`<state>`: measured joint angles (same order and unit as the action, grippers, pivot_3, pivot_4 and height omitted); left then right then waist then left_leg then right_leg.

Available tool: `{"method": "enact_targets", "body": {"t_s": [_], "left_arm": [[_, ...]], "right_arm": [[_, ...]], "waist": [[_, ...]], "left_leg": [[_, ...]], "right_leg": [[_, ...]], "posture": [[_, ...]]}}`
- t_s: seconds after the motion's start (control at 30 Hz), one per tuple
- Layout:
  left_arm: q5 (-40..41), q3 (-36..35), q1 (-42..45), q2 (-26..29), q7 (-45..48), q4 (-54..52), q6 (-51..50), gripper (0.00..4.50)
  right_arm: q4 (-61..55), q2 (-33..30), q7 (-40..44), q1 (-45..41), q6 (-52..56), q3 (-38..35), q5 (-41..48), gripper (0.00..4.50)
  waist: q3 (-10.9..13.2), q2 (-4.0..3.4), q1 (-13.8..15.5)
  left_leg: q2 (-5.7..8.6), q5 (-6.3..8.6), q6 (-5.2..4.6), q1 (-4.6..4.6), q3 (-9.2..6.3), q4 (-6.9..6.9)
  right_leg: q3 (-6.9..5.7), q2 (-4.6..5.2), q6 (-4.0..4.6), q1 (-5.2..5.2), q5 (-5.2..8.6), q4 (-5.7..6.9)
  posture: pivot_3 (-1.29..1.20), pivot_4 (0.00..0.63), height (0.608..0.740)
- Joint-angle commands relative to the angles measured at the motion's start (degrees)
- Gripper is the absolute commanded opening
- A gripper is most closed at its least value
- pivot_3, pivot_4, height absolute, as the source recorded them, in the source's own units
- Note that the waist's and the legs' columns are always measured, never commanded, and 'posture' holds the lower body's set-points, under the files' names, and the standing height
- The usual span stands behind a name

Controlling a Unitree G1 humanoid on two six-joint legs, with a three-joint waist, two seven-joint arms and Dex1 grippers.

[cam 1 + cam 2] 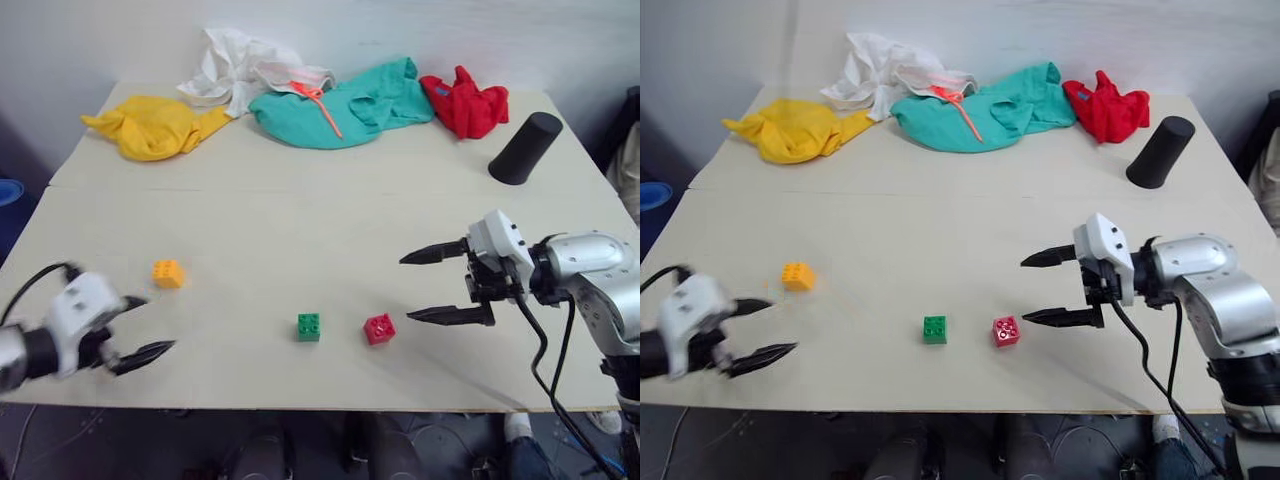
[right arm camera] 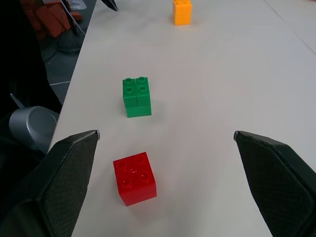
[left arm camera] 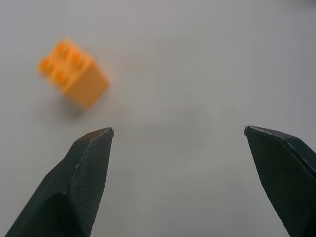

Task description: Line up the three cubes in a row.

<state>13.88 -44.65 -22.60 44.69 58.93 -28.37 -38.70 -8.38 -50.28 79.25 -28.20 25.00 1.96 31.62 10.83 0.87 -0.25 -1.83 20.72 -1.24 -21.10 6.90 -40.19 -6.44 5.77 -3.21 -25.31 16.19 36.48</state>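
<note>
Three small studded cubes lie on the pale table [image 1: 300, 220]. The orange-yellow cube [image 1: 168, 273] sits at the left, the green cube [image 1: 309, 327] near the front middle, and the red cube [image 1: 379, 329] just right of the green one. My left gripper [image 1: 142, 325] hovers open at the front left corner, a little short of the orange-yellow cube [image 3: 73, 73], holding nothing. My right gripper [image 1: 428, 286] stands open to the right of the red cube [image 2: 135, 177], pointing left towards it, with nothing between its fingers.
Along the table's back edge lie a yellow cloth [image 1: 155, 127], a white cloth [image 1: 240, 68], a teal cloth [image 1: 345, 105] and a red cloth [image 1: 465, 104]. A black cylinder [image 1: 525, 147] stands at the back right.
</note>
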Motion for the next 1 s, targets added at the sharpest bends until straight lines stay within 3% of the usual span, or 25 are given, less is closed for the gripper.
{"method": "enact_targets", "body": {"t_s": [0.03, 0.33, 0.5, 0.73, 0.93, 1.0], "left_arm": [[0.10, -4.96, -3.03, -1.30, -1.20, 1.31, 4.84, 4.48], [1.25, 6.03, 10.93, 11.00, 2.37, 15.56, 14.85, 4.48], [-6.95, 26.28, 28.93, 19.69, 8.68, 34.99, 30.96, 4.48], [-12.34, 41.90, 54.23, 16.50, 13.72, 57.20, 40.41, 4.48], [-15.22, 48.55, 64.33, 13.77, 19.41, 70.43, 44.94, 4.48], [-16.12, 50.05, 66.63, 13.06, 20.84, 73.96, 46.25, 4.09]], "right_arm": [[0.16, 0.83, 1.18, -2.07, -0.03, -0.37, 0.99, 4.50], [1.33, 1.14, 2.24, -3.51, -0.11, -0.43, 0.23, 4.50], [-2.26, 0.23, 0.61, -0.72, 1.31, -2.27, 1.35, 4.50], [-7.38, -0.81, -2.73, 3.76, 3.76, -5.19, 2.73, 4.50], [-11.19, -1.44, -5.54, 6.94, 5.71, -7.47, 4.19, 4.50], [-11.82, -1.62, -6.26, 7.35, 6.10, -7.88, 4.56, 4.50]], "waist": [[-0.01, 0.02, 0.31], [-0.07, 0.09, 0.94], [-0.07, 0.09, 0.13], [-0.07, 0.10, 0.04], [-0.08, 0.12, 0.10], [-0.08, 0.12, 0.19]], "left_leg": [[-0.01, 0.00, 0.01, 0.00, -0.01, 0.00], [0.10, 0.03, -0.01, -0.03, -0.10, 0.06], [0.08, 0.02, 0.02, -0.09, 0.01, 0.14], [0.05, 0.02, 0.02, -0.05, 0.34, 0.12], [0.07, 0.02, -0.01, -0.04, 0.40, 0.04], [0.05, 0.01, -0.01, -0.03, 0.39, 0.04]], "right_leg": [[-0.01, 0.00, 0.00, 0.00, 0.00, 0.00], [-0.09, 0.24, 0.03, -0.04, 0.00, 0.04], [-0.20, 0.12, 0.02, -0.08, 0.00, 0.24], [-0.49, -0.20, 0.01, -0.19, -0.01, 0.39], [-0.51, -0.35, -0.01, -0.20, -0.01, 0.44], [-0.52, -0.36, -0.01, -0.20, -0.01, 0.44]], "posture": [[0.00, 0.150, 0.740], [0.00, 0.150, 0.740], [0.00, 0.150, 0.740], [0.00, 0.150, 0.740], [0.00, 0.150, 0.740], [0.00, 0.150, 0.740]]}}
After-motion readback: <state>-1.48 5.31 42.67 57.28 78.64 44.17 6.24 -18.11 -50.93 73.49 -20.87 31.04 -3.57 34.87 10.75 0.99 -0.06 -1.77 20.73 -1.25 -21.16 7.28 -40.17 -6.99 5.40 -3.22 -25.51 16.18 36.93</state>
